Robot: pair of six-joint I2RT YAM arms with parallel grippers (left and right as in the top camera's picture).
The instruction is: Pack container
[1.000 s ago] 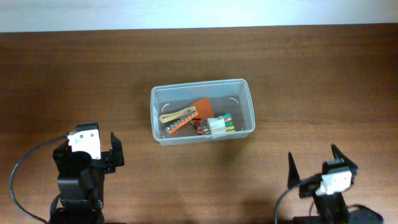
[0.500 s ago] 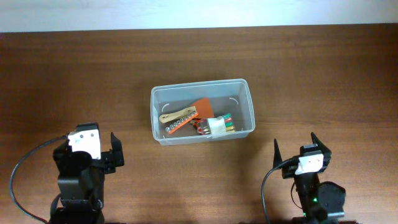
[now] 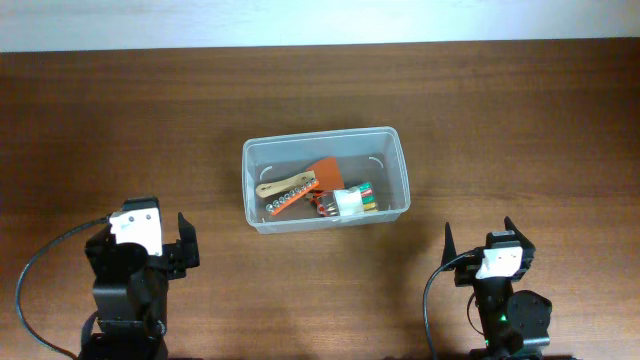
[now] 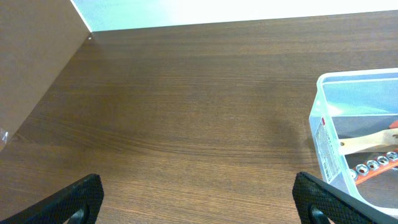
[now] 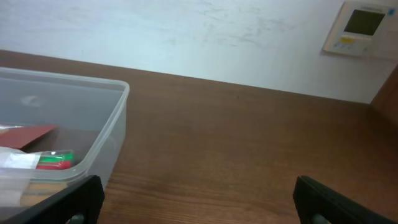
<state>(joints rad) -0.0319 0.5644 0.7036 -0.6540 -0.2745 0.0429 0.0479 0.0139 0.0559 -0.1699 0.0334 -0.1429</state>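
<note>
Desk: Where's the container?

Op: I have the clear plastic container (image 3: 322, 135) on the wooden table (image 3: 520, 110). It sits about midway between the left and right edges, with its long side running left to right. It is nearer the far edge than either arm. Upright, open-topped.

Desk: Contents?

Op: Four things I can make out from overhead.
- A flat orange-brown piece (image 3: 327, 171) lies near the middle.
- A pale wooden handle (image 3: 285, 184) lies left of it, touching it as far as I can tell.
- An orange strip (image 3: 287, 202) carrying a row of metal sockets lies just on the near side of the handle.
- A bundle of markers (image 3: 352, 200) bound with a white band is toward the right end. My right wrist camera shows green and red barrels in it.

All of it lies flat on the floor of the bin, crowded toward the near wall.

Desk: Anything on the outside?

Op: A white label (image 4: 326, 146) on the left end wall. Print too small for me to read.

Desk: Grippers?

Op: My left gripper (image 4: 199, 200) is toward the near left corner, fingers spread wide, holding nothing. My right gripper (image 5: 199, 200) is toward the near right corner, fingers likewise wide apart and empty. Both are well apart from the container.
</note>
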